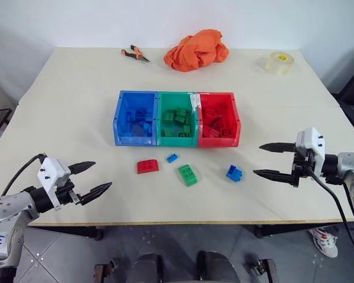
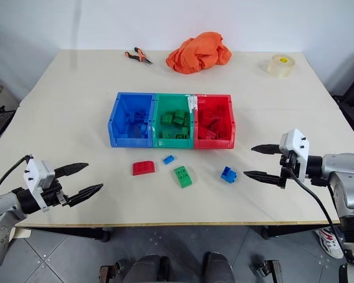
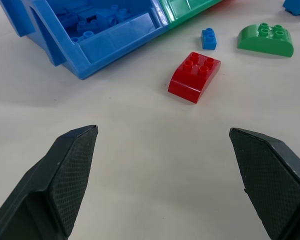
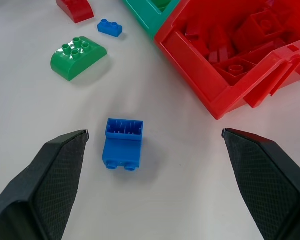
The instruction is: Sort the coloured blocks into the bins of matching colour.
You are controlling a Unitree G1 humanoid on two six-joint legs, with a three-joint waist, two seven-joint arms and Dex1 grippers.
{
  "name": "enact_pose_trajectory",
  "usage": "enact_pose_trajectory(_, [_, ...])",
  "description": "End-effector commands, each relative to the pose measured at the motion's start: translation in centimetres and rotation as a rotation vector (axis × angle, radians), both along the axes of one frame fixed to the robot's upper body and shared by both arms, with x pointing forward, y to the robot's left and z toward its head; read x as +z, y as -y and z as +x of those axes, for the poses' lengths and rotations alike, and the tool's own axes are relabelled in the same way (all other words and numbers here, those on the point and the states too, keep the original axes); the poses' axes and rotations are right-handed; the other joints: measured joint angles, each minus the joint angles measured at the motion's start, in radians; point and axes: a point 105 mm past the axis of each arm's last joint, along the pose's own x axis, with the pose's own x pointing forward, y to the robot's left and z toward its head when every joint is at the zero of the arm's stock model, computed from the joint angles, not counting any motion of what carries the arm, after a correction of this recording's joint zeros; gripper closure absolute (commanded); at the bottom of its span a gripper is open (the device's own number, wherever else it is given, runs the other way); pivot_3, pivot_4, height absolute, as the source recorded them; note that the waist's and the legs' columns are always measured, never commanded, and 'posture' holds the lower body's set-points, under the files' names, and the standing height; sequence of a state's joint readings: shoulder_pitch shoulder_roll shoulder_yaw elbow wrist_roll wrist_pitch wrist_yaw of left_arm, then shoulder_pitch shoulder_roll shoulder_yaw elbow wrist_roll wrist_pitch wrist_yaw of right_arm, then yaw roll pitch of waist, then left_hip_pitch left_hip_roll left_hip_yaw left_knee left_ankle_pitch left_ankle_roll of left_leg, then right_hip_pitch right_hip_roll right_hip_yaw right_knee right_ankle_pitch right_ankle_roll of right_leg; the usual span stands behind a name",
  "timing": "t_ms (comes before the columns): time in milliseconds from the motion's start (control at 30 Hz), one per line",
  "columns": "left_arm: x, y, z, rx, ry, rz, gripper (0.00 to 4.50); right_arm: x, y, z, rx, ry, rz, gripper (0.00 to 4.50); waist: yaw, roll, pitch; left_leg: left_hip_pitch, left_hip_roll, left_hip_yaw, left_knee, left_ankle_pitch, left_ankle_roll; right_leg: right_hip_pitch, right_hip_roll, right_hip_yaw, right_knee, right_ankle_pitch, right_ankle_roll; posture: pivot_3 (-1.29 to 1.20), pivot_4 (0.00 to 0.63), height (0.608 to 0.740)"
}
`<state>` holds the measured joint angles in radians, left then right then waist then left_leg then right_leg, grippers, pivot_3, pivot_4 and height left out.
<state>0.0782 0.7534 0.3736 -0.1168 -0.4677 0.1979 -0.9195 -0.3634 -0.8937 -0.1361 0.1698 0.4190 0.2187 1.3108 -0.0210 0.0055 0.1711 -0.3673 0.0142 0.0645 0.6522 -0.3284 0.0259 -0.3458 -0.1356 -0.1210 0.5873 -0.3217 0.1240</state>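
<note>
The bins stand joined in a row at the centre of the table [image 1: 71, 94]: blue bin [image 1: 119, 121], green bin [image 1: 159, 121], red bin [image 1: 237, 125], left to right. Each is open-topped and already holds bricks of its own colour.

Four loose bricks lie on the table at 6 o'clock of the bins, all apart from one another:
- Red brick [image 1: 147, 166]: rounded top edge, four studs, below the blue bin.
- Small blue brick [image 1: 172, 157]: two studs, just right of the red brick.
- Green brick [image 1: 187, 174]: rounded edge, four studs, below the green bin.
- Larger blue brick [image 1: 234, 173]: lying on its side, hollow underside showing, below the red bin.

Left gripper [image 1: 94, 177]: fingers spread wide, empty, at 8 o'clock of the red brick, well apart from it.

Right gripper [image 1: 268, 160]: fingers spread wide, empty, at 3 o'clock of the larger blue brick, near it but not touching.
</note>
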Motion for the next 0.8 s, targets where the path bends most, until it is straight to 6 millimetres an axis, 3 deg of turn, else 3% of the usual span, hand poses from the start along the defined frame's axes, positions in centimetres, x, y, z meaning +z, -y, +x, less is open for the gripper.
enact_pose_trajectory(33, [1.3,0.3,0.1,-0.022,0.065,-0.015,0.03,1.2,0.3,-0.1,-0.008,0.045,0.017,0.00,0.001,0.000,0.000,0.000,0.000,0.000,0.000,0.000,0.000,0.000,0.000,0.000,0.000,0.000,0.000,0.00,0.150,0.740])
enact_pose_trajectory(133, [1.5,0.6,0.5,0.003,0.068,-0.012,0.03,1.2,0.1,0.0,-0.006,0.047,0.019,0.00,0.003,0.000,0.000,0.000,0.000,0.000,0.000,0.000,0.000,0.000,0.000,0.000,0.000,0.000,0.000,0.00,0.150,0.740])
enact_pose_trajectory(367, [0.6,3.2,0.1,-0.125,-0.019,0.010,0.03,0.4,0.5,-1.0,-0.010,0.003,-0.021,0.00,0.020,0.000,0.000,0.000,0.000,0.000,0.001,0.000,0.000,0.000,0.001,0.000,0.001,0.000,0.000,0.00,0.150,0.740])
enact_pose_trajectory(533, [0.1,5.4,0.1,-0.330,-0.041,-0.001,0.03,-0.5,3.9,-3.8,-0.081,-0.081,-0.112,0.00,0.047,0.001,0.000,0.000,-0.002,0.000,0.002,0.000,0.001,0.001,0.001,0.000,0.000,0.000,0.000,0.00,0.150,0.740])
enact_pose_trajectory(633, [1.0,6.1,0.7,-0.435,0.004,-0.075,0.03,-0.6,5.6,-5.3,-0.132,-0.118,-0.162,0.00,0.045,0.000,0.000,0.000,-0.001,0.000,0.002,0.000,0.001,0.002,0.002,-0.001,-0.001,0.000,0.000,0.00,0.150,0.740])
enact_pose_trajectory(800, [0.5,5.9,1.2,-0.478,-0.013,-0.049,0.03,-0.6,5.3,-5.7,-0.147,-0.127,-0.165,0.00,0.032,-0.001,0.000,0.002,0.000,0.004,0.001,0.000,0.001,0.002,0.004,-0.005,-0.001,0.000,0.000,0.00,0.150,0.740])
